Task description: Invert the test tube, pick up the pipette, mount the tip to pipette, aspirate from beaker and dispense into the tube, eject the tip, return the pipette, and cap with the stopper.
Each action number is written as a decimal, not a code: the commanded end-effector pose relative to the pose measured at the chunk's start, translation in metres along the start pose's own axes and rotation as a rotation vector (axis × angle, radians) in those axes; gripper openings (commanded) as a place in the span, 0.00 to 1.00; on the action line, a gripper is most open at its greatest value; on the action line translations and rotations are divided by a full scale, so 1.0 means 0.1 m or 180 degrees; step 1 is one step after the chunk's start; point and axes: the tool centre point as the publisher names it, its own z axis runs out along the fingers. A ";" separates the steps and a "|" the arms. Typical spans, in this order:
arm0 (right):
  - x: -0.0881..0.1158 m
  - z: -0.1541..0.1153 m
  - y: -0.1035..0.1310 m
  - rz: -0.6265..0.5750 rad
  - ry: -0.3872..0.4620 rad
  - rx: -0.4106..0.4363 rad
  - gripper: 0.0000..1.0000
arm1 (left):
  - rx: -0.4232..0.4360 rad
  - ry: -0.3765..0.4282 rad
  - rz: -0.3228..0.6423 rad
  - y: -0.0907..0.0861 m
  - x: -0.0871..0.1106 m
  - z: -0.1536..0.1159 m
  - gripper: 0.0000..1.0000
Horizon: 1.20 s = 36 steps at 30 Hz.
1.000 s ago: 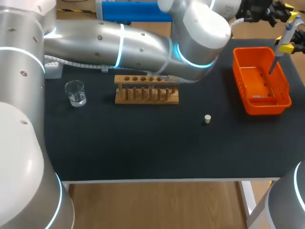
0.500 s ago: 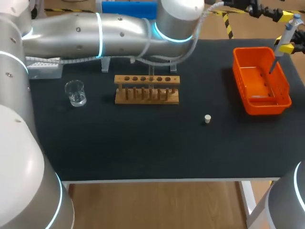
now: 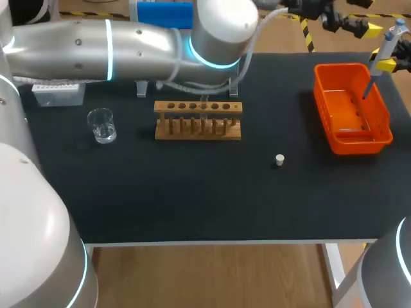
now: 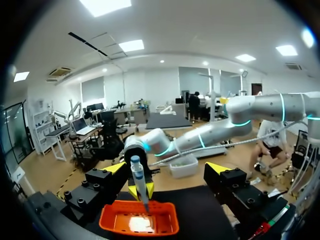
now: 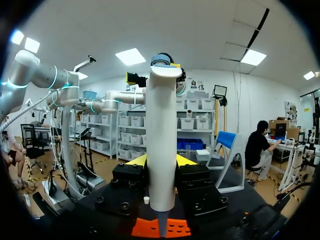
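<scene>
**A:** Where is the pipette point(image 3: 384, 50) sitting, and who is holding it?

**B:** The right gripper point(image 5: 161, 162) is clamping it by the body from both sides. It is hanging upright over the bin point(image 3: 350, 146) at the table's far right, with its narrow end pointing down into the bin.

**A:** And what is the left gripper point(image 4: 166, 172) doing?

**B:** It is standing wide apart and carrying nothing. Its arm is reaching across the far side of the table, past the rack point(image 3: 198, 128). The pipette is lying straight ahead of its fingers, roughly in line with the gap but not yet between them.

**A:** So what is the next move turning on?

**B:** I'm judging it as ejecting the tip, or handing the pipette back. The left gripper is facing an upright shaft side-on, so any contact is going to come across the long axis, not along it. The stopper point(image 3: 279, 160) is waiting well apart, nearer the table's middle.
</scene>
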 end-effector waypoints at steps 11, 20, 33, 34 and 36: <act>-0.01 -0.02 0.00 0.0001 0.0017 0.0009 0.00 | 0.0131 -0.0338 -0.0198 0.50 0.35 -0.47 1.00; -0.01 -0.02 0.00 0.0001 0.0017 0.0009 0.00 | 0.0082 -0.0474 -0.0354 0.56 0.39 -0.57 1.00; -0.01 -0.02 0.00 0.0001 0.0017 0.0009 0.00 | 0.0082 -0.0474 -0.0354 0.56 0.39 -0.57 1.00; -0.01 -0.02 0.00 0.0001 0.0017 0.0009 0.00 | 0.0082 -0.0474 -0.0354 0.56 0.39 -0.57 1.00; -0.01 -0.02 0.00 0.0001 0.0017 0.0009 0.00 | 0.0082 -0.0474 -0.0354 0.56 0.39 -0.57 1.00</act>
